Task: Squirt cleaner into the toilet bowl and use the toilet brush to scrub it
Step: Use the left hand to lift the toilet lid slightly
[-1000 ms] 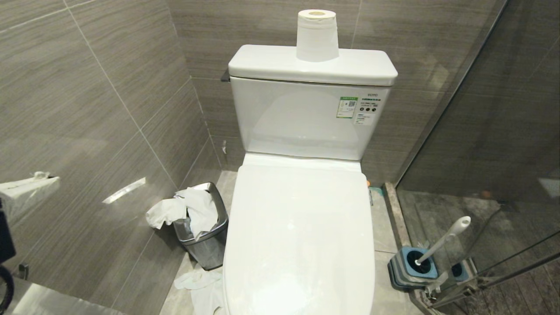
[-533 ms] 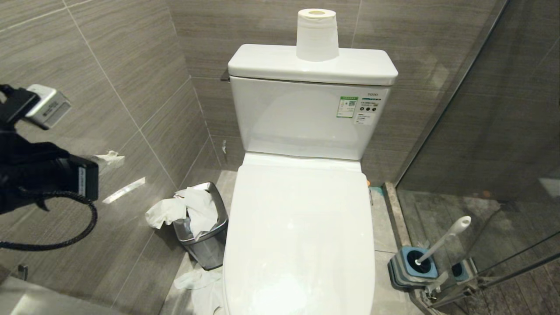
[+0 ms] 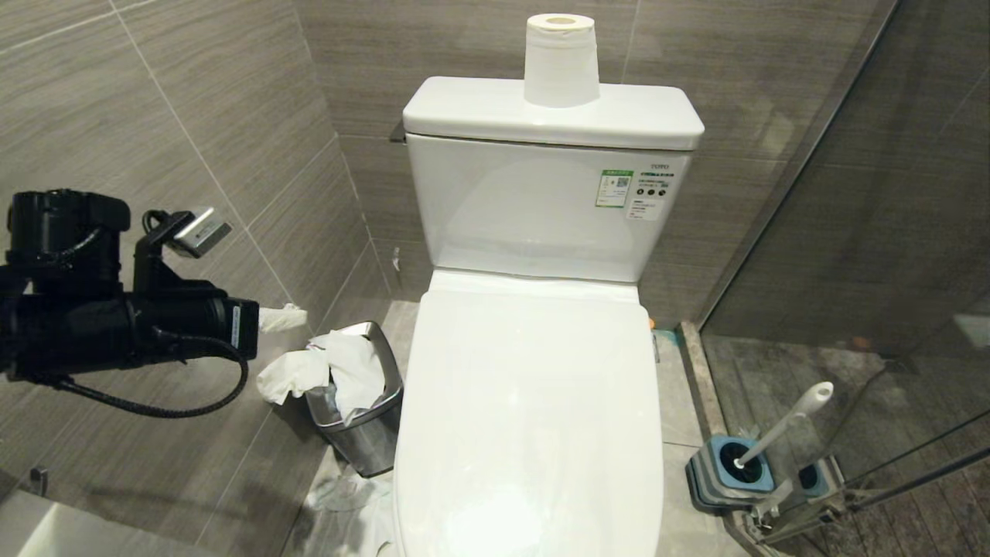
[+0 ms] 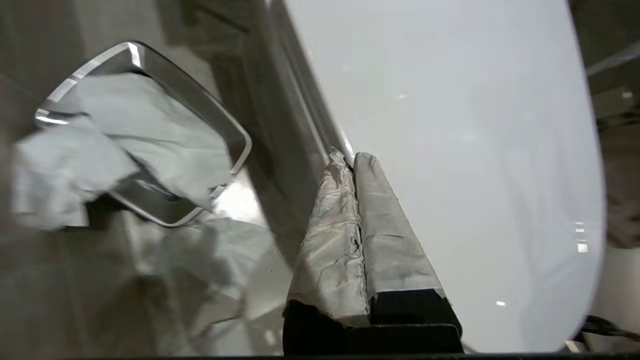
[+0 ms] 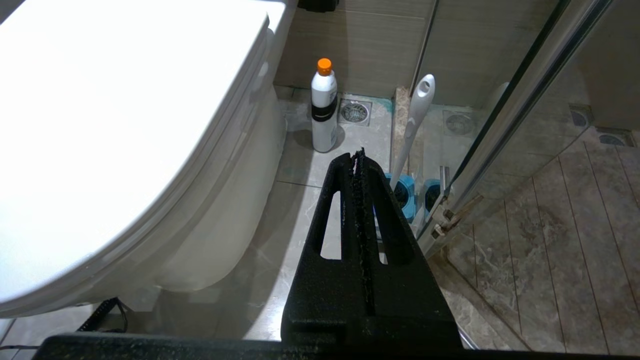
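The toilet bowl is covered by its white lid (image 3: 534, 402), which is down; only the bowl's outer side (image 5: 220, 225) shows. My left gripper (image 3: 285, 317), its fingers wrapped in pale tape, hangs shut and empty left of the toilet, above the bin; in the left wrist view the left gripper (image 4: 350, 157) points at the lid's edge (image 4: 450, 125). The toilet brush (image 3: 783, 424) stands in its blue-grey holder (image 3: 708, 483) on the floor to the right. My right gripper (image 5: 357, 155) is shut, empty, low beside the brush (image 5: 416, 120). No cleaner liquid shows.
A steel bin (image 3: 371, 445) stuffed with crumpled paper stands left of the toilet, with tissues on the floor (image 3: 348, 503). A paper roll (image 3: 561, 62) sits on the cistern. A glass shower partition (image 3: 851, 232) closes the right side. A white orange-capped bottle (image 5: 324, 107) stands by the wall.
My left arm has come into the head view from the left edge and swung forward and down towards the bin. The toilet, brush and right gripper have not moved.
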Available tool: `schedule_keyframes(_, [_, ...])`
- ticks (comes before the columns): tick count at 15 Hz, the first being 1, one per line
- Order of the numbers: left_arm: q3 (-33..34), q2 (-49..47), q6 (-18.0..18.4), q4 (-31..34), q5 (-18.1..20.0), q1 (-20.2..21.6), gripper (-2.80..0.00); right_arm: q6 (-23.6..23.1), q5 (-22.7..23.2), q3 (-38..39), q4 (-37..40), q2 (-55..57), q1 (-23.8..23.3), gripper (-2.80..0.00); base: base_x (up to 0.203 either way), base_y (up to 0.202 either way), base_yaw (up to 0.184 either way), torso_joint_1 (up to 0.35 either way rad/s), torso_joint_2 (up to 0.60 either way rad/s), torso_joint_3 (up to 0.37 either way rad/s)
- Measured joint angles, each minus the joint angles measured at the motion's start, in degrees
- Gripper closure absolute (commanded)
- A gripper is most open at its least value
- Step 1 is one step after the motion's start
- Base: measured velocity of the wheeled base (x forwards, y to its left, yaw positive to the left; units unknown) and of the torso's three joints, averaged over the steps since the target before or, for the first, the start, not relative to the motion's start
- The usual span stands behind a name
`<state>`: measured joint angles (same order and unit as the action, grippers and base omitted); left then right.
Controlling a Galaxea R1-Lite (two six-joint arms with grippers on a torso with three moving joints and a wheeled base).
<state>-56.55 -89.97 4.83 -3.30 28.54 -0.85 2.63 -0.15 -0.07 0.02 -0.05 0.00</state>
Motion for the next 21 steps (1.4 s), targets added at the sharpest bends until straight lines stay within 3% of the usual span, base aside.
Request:
schedule_keyframes(3, [0.2,-3.3,-8.4,-0.6,8.6,0.3,0.0,0.0,0.0,0.0,0.0,0.0,0.0,0.0,0.0,0.0,0.0,0.0,0.0,0.0])
schedule_keyframes(8, [3.3,-11.2,-22.5,-14.0,10.4,-1.0,0.0,0.0,0.0,0.0,0.0,0.0,0.0,0.0,0.0,0.0,0.0,0.0,0.0,0.0])
schedule_keyframes(9, [4.3,-13.3,-24.0,-17.3,10.5,-1.2,0.0,0.0,0.0,0.0,0.0,0.0,0.0,0.0,0.0,0.0,0.0,0.0,0.0,0.0])
schedule_keyframes(12, [7.3,-19.9,-25.0,-29.3,12.1,-1.3,0.0,0.0,0.0,0.0,0.0,0.0,0.0,0.0,0.0,0.0,0.0,0.0,0.0,0.0])
schedule_keyframes(14, [8.9,-23.5,-25.5,-37.6,16.9,-1.0,0.0,0.0,0.0,0.0,0.0,0.0,0.0,0.0,0.0,0.0,0.0,0.0,0.0,0.0])
schedule_keyframes(19, [11.3,-25.8,-27.1,-39.7,27.5,2.6,0.0,0.0,0.0,0.0,0.0,0.0,0.0,0.0,0.0,0.0,0.0,0.0,0.0,0.0])
schedule_keyframes(21, [13.0,-26.0,-26.8,-39.9,29.1,3.9,0.0,0.0,0.0,0.0,0.0,0.0,0.0,0.0,0.0,0.0,0.0,0.0,0.0,0.0])
